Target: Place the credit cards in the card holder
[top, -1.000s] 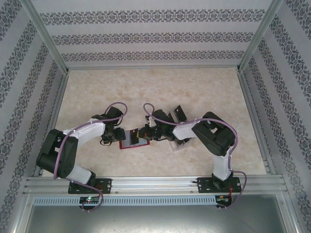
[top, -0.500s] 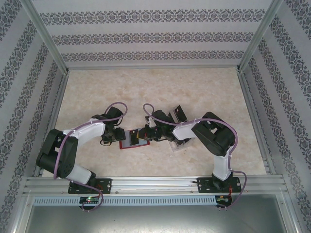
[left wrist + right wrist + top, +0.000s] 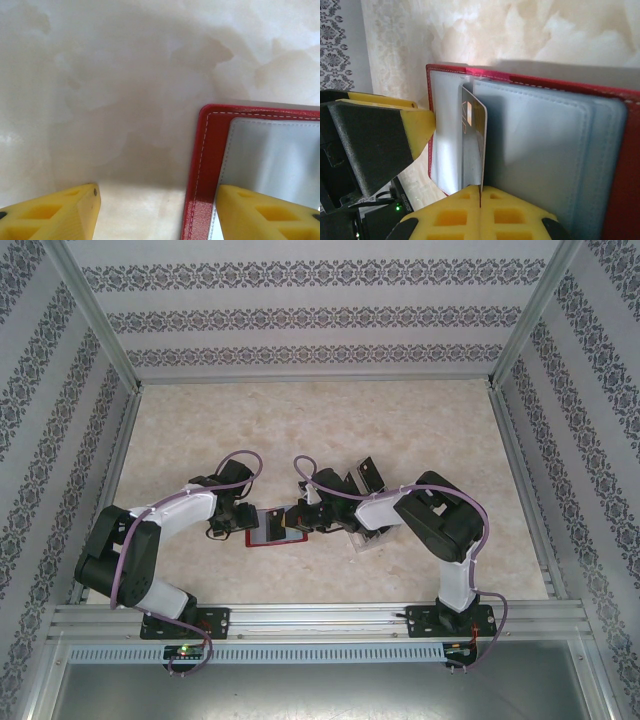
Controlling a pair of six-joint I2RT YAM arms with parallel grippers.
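Note:
The red card holder (image 3: pixel 268 528) lies open on the table between the two arms, grey pockets up (image 3: pixel 550 150). My right gripper (image 3: pixel 480 200) is shut on a dark credit card (image 3: pixel 474 140). The card stands on edge with its far end at the left grey pocket's opening. In the top view that gripper (image 3: pixel 298 516) is over the holder's right half. My left gripper (image 3: pixel 157 195) is open and straddles the holder's red left edge (image 3: pixel 205 165). One of its fingers (image 3: pixel 417 130) rests on the grey lining there.
A clear plastic tray (image 3: pixel 362 540) sits under the right forearm, with more dark cards (image 3: pixel 368 473) standing up just behind it. Metal rails and patterned walls enclose the marbled table (image 3: pixel 320 420); its far half is open room.

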